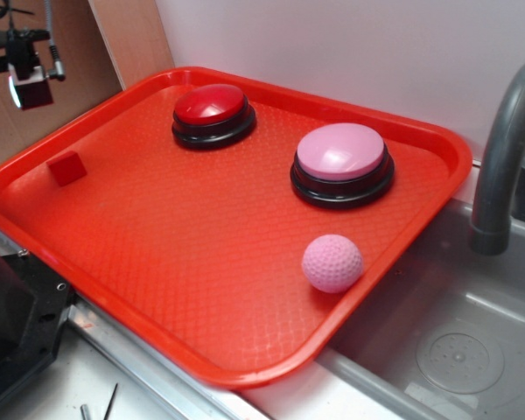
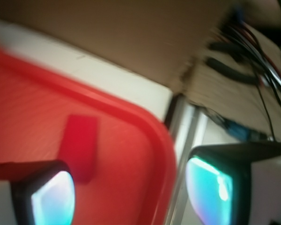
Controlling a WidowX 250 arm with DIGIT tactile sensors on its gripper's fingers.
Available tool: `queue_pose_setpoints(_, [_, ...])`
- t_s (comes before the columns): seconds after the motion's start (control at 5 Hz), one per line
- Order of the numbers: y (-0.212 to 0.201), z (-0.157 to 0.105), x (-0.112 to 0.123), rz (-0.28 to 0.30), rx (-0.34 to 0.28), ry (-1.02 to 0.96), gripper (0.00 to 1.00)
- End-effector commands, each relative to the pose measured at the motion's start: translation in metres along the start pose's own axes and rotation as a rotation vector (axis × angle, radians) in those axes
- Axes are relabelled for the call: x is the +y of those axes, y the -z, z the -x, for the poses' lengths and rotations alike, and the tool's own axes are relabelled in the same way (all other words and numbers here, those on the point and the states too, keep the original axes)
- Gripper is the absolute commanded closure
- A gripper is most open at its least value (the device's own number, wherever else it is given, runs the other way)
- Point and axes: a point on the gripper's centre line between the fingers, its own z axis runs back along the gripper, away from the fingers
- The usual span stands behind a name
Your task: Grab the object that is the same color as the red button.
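Hanging high above the upper left corner of the red tray, the pincer is well apart from everything it needs, and its wrist view shows two finger pads spread wide with nothing between them, so it is open and empty. The red block sits on the tray floor near the left rim, well apart from the red button, the pink button and the pink dimpled ball. In the wrist view the block lies just above the left pad rather than midway between the two, and the right pad hangs out past the tray rim, so I judge the pincer to be off centre. The chief risk is a straight descent from here: one finger could land on the raised rim or outside it, stopping the arm or tipping the tray, while the other merely nudges the block. Because the block is small, matte and nearly the same red as the tray, it is easy to lose against the floor, and a slightly skewed close could squirt it sideways along the textured surface. The wrist picture is blurred, so the exact offset cannot be told. Shifting inward over the block before lowering looks the safer course.
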Motion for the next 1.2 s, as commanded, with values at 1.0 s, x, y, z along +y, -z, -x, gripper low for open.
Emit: queue_pose_setpoints(1.0, [0.064,0.012,-0.031,0.202,0.149,-0.022,0.00])
